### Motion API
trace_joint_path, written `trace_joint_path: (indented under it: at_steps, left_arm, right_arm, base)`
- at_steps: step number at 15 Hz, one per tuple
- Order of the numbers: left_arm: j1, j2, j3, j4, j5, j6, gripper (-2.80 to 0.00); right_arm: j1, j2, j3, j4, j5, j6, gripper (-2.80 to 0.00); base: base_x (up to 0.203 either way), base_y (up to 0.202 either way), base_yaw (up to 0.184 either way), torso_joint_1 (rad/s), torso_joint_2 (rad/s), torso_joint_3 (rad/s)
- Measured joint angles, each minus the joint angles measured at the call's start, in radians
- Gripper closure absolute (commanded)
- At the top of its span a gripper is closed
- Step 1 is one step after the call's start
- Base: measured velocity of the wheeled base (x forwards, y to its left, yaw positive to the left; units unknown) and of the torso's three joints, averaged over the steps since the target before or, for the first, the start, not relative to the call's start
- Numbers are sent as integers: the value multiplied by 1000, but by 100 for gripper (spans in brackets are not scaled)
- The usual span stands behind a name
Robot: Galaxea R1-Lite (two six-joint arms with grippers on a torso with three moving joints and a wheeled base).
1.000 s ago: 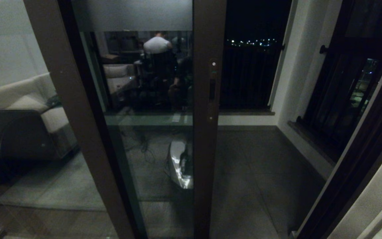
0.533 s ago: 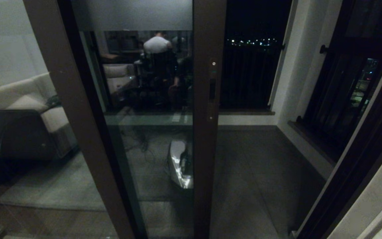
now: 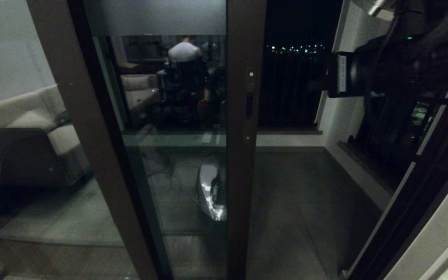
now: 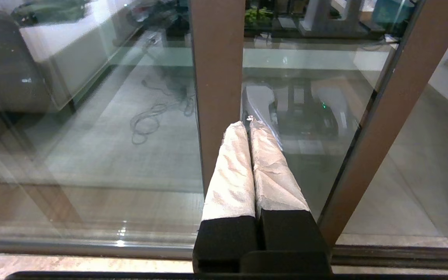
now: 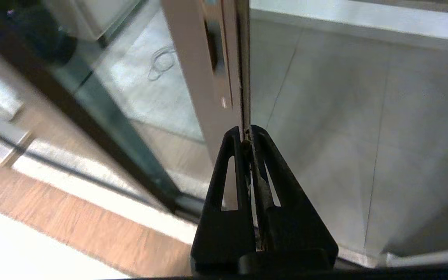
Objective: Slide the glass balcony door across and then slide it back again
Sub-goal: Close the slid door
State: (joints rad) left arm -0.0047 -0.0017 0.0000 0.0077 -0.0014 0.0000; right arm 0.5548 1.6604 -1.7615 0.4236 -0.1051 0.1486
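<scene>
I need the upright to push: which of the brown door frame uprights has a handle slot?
The middle upright, beside the open gap: it carries the narrow black handle slot. The slanted left upright is plain.

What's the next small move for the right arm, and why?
Probably bring the right gripper in to the recessed handle on the glass balcony door. Its fingers are together, empty and short of the stile's edge, and the door stands partly open with nothing touching it. The left gripper is shut and low by another frame post, apparently idle.
</scene>
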Motion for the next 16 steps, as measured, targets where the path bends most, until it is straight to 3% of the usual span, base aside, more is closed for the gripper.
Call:
trace_joint_path:
  at_steps: [4,7,8,11,13,16]
  left_arm:
    - [0,0,0,0,0,0,0]
    - [0,0,0,0,0,0,0]
    - [0,0,0,0,0,0,0]
    - [0,0,0,0,0,0,0]
    - [0,0,0,0,0,0,0]
    - [0,0,0,0,0,0,0]
  right_arm:
    - [17,148,-92,-4,-54,82,0]
    - [29,232,-127,-9,-113,61,0]
    - [37,257,-132,-9,-139,53,-280]
    - [55,298,-181,-10,-173,9,-280]
    - [63,300,-204,-11,-221,-96,-280]
    - [68,301,-196,-76,-275,-76,-280]
  base:
    - [0,0,0,0,0,0]
    - [0,0,0,0,0,0]
    - [0,0,0,0,0,0]
    - [0,0,0,0,0,0]
    - [0,0,0,0,0,0]
    - [0,0,0,0,0,0]
